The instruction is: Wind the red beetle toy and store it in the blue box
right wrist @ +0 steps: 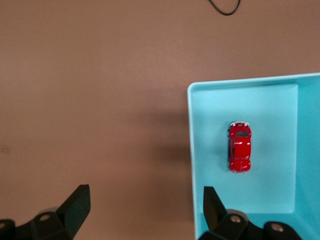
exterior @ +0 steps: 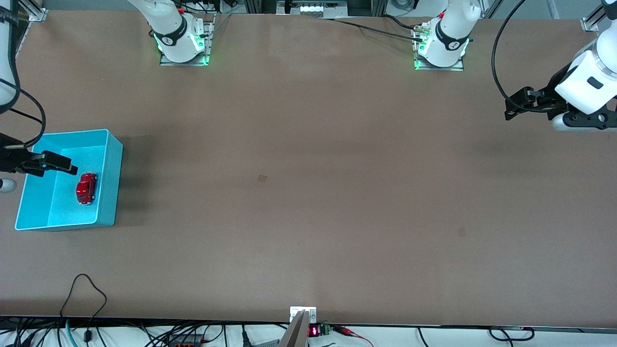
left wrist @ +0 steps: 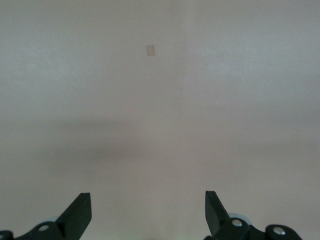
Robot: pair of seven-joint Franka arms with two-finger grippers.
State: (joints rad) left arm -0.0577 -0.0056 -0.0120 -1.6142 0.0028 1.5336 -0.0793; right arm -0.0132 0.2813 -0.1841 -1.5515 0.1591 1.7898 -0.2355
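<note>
With the beetle [exterior: 87,188] already in the box [exterior: 110,183], you need only lift the spread right gripper [exterior: 60,164] clear while the spread left gripper [exterior: 518,103] waits.

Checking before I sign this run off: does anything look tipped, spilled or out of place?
Nothing stands out. The red beetle toy sits upright on its wheels inside the blue box. The right gripper hangs open over the box; the left gripper waits open over bare table.

No legible text, label or brand is seen; red digits glow on a small black display [exterior: 313,331] at the desk's near edge, but cannot be read.
</note>
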